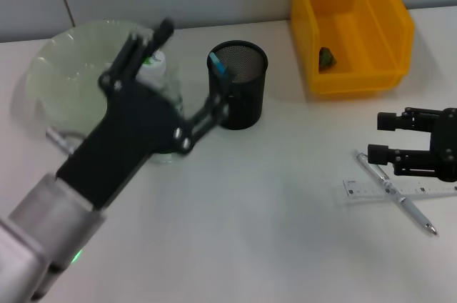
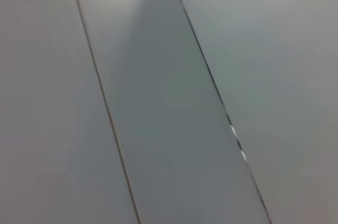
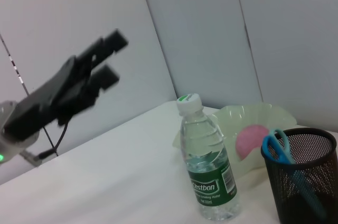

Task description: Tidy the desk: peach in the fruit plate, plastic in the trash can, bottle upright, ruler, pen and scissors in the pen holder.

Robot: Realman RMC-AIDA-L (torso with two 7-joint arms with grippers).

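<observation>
Lying crossed near the bench's right edge, the pen (image 1: pixel 397 196) and ruler (image 1: pixel 397 190) are what remains, just in front of the right gripper (image 1: pixel 380 140), its fingers wide open and empty. The pen's long axis runs diagonally toward the front right corner. The left gripper (image 1: pixel 187 52), spread and empty, hangs above the upright bottle (image 3: pixel 207 163) and pen holder (image 1: pixel 240 84), far off; the right arm is nearer.

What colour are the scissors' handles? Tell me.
Blue-teal. The scissors stand handles-up in the black mesh pen holder; the right wrist view shows them best.
</observation>
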